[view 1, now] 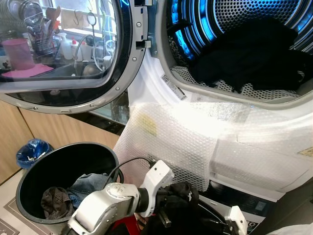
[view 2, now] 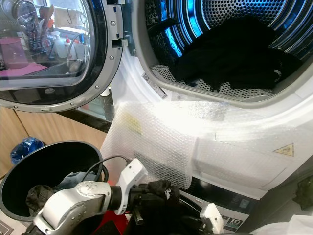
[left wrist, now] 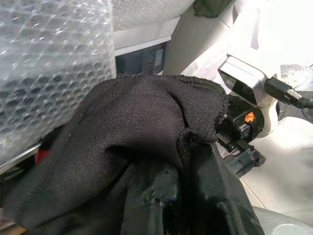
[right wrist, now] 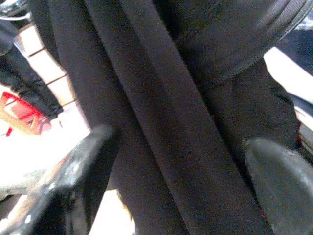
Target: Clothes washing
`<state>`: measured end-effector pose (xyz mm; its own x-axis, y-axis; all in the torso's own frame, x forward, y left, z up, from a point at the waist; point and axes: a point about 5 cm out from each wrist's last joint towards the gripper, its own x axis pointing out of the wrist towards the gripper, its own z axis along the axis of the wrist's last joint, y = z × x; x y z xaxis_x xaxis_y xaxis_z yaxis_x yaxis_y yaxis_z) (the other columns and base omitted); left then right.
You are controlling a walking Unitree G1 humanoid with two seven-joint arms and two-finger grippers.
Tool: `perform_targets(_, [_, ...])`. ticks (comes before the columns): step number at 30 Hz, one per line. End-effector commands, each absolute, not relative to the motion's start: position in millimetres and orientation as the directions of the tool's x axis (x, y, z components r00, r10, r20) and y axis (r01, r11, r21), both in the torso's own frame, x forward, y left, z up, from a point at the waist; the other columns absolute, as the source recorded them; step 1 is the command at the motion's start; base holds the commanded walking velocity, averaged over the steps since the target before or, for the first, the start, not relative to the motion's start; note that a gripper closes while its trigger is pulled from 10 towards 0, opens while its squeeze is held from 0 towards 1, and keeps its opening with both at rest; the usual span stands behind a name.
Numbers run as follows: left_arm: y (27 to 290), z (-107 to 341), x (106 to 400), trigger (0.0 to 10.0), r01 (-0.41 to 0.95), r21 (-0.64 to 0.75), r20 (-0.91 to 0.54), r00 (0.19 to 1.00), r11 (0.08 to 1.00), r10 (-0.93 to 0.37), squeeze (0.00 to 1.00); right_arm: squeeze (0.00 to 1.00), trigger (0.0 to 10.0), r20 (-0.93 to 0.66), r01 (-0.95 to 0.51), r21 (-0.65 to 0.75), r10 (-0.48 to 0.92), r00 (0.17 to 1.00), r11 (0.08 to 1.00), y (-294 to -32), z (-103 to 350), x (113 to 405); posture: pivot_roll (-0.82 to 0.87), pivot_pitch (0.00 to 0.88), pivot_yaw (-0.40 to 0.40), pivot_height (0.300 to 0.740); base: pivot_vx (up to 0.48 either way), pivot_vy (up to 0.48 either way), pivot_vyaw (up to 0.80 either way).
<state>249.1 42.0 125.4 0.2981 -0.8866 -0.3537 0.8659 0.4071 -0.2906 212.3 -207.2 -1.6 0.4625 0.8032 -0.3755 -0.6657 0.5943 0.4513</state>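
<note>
- One washing machine [view 1: 254, 147], up above the left end effector [view 1: 168, 208].
- One round door [view 1: 63, 54], swung open, up and away from that end effector.
- One pile of black clothes [view 1: 249, 56] inside the drum.
- One black bin [view 1: 29, 183] beside the left arm.
- Two clothes in the bin: one blue [view 1: 88, 185], one dark [view 1: 55, 201].
- One black cloth [left wrist: 146, 147] draped over the left end effector.
- One sheet of bubble wrap [view 1: 166, 142] just above it.
- Two end effectors; the right end effector [right wrist: 181, 166] has two fingers [right wrist: 80, 166] spread wide.

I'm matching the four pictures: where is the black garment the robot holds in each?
Left eye: black garment bottom centre, below the bubble wrap.
Right eye: bottom centre.
Left wrist: draped across the middle.
Right wrist: hanging between the fingers.
Shared landmark: the bubble wrap.
</note>
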Motion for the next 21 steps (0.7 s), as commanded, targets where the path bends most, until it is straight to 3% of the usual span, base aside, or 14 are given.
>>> perform_targets(1, [36.7, 134.5, 253.1, 0.0, 0.878, -0.253, -0.332, 0.315, 0.405, -0.889, 0.00, 1.00, 10.0, -0.342, -0.652, 0.465, 0.801, 0.491, 0.598, -207.6, 2.5, 209.2, -0.02, 0.000, 0.009, 0.740, 0.000, 0.000, 0.00])
perform_targets(7, [26.8, 134.0, 251.0, 0.0, 0.880, -0.273, -0.316, 0.299, 0.389, -0.900, 0.00, 1.00, 10.0, -0.329, -0.629, 0.466, 0.781, 0.530, 0.623, -199.5, 2.2, 205.7, -0.04, 0.000, 0.018, 0.740, 0.000, 0.000, 0.00])
perform_targets(11, [21.2, 137.0, 252.1, 0.0, 0.884, -0.271, -0.308, 0.295, 0.381, -0.904, 0.00, 1.00, 10.0, -0.279, -0.682, 0.504, 0.847, 0.452, 0.530, -182.8, 10.6, 199.6, -0.04, 0.000, 0.018, 0.740, 0.000, 0.000, 0.00])
perform_targets(15, [18.6, 139.0, 251.3, 0.0, 0.885, -0.276, -0.298, 0.292, 0.375, -0.909, 0.00, 1.00, 10.0, -0.283, -0.666, 0.483, 0.822, 0.495, 0.568, -173.7, 11.2, 206.8, -0.04, 0.000, 0.016, 0.740, 0.000, 0.000, 0.00])
perform_targets(19, [17.8, 139.2, 250.7, 0.0, 0.885, -0.279, -0.296, 0.291, 0.373, -0.910, 0.00, 1.00, 10.0, -0.252, -0.696, 0.506, 0.859, 0.446, 0.510, -163.4, 16.3, 200.6, -0.04, 0.000, 0.017, 0.740, 0.000, 0.000, 0.00])
perform_targets(21, [16.7, 139.7, 250.2, 0.0, 0.886, -0.280, -0.294, 0.286, 0.369, -0.912, 0.00, 1.00, 10.0, -0.262, -0.693, 0.487, 0.846, 0.465, 0.531, -160.1, 16.0, 202.8, -0.04, 0.000, 0.018, 0.740, 0.000, 0.000, 0.00])
